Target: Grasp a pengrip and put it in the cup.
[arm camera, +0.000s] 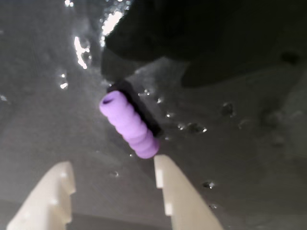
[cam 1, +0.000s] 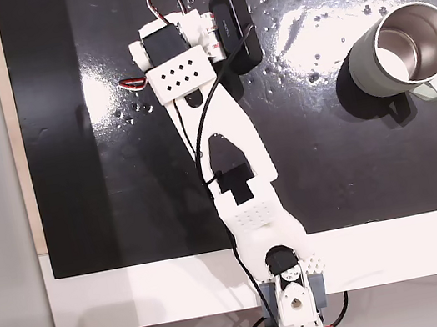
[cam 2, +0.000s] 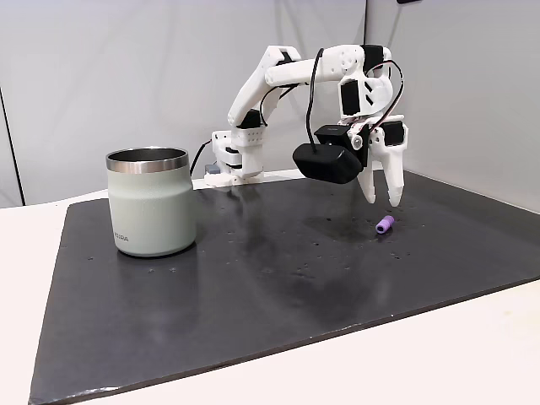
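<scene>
Purple pengrip [arm camera: 129, 125] lies flat on black mat [cam 2: 253, 278], just ahead of gripper [arm camera: 115, 182]. Fingers spread, empty, hovering above for straddling descent. Cup [cam 2: 151, 201] well apart, upright, awaiting drop.

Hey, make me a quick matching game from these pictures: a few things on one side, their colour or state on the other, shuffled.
Things:
1. pen grip
2. cup
3. end effector
4. mat

States:
A. black, speckled with droplets
B. open, hovering above the mat
C. purple, lying on its side
D. upright, nothing inside

Pairs: 1-C, 2-D, 3-B, 4-A
</scene>
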Robot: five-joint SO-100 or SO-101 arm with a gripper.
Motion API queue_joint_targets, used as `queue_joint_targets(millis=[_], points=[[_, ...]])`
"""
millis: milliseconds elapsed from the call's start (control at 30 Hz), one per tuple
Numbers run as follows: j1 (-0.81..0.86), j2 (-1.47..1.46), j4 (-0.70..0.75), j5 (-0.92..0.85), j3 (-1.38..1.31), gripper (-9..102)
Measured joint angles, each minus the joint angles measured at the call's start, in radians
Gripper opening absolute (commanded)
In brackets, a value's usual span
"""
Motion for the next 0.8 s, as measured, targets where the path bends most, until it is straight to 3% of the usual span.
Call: queue_joint_targets(millis=[533,800], points=[[-0.018,-0.241,0.058,-0.021,-0.235,15],[-0.029,-0.302,0.084,-0.037,-0.311,0]])
